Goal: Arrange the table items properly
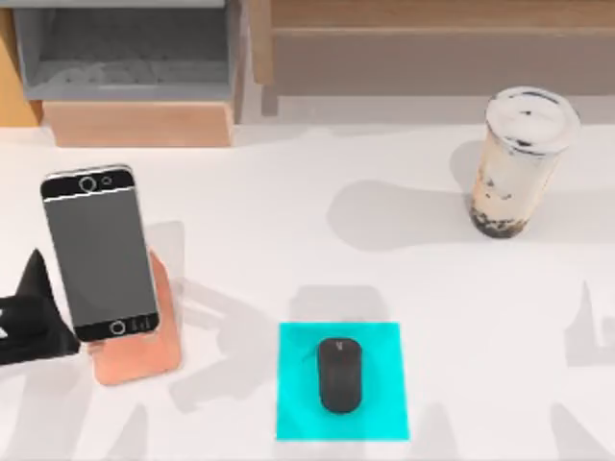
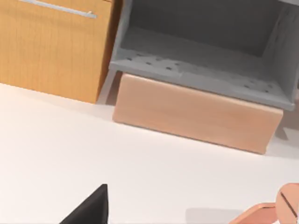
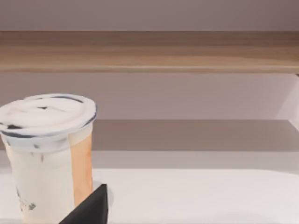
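Nearest the top camera, the phone (image 1: pixel 99 252) leans upright on the rose-gold stand (image 1: pixel 144 355) at the left of the table (image 1: pixel 288 240), screen facing up. My left gripper (image 1: pixel 29 322) sits at the table's left edge, just beside the phone's lower corner and apart from it; I cannot tell whether its fingers are spread or pressed together. One dark fingertip (image 2: pixel 91 207) shows in the left wrist view, with the stand's edge (image 2: pixel 273 210) and the shelf unit (image 2: pixel 196 70) beyond. The mouse (image 1: pixel 340 375) lies on the cyan mat (image 1: pixel 298 403) at the front centre. The cup (image 1: pixel 514 158) stands upright at the far right, well apart from my right gripper's fingertip (image 3: pixel 93 207).
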Robot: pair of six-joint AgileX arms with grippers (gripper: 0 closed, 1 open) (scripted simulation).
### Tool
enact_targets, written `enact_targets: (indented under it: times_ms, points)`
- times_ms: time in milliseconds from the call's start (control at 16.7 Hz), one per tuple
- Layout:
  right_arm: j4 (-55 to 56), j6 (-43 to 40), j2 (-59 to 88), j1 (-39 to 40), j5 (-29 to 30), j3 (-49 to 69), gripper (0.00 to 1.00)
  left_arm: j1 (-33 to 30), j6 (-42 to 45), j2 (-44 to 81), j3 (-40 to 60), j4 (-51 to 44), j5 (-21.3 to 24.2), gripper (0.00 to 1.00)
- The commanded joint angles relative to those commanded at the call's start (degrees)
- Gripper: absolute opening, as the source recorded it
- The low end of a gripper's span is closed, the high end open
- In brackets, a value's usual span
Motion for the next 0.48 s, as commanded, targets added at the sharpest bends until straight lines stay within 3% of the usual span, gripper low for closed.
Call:
enact_targets:
  times_ms: [300, 480]
  points:
    - [0.0, 0.0, 0.0, 0.0, 0.0, 0.0, 1.00, 13.4, 10.8, -6.7, -3.1, 3.7, 13.7, 1.00]
    - [0.0, 0.0, 0.0, 0.0, 0.0, 0.0, 1.00, 18.7, 14.9, -7.7, -3.8, 4.8, 19.1, 1.00]
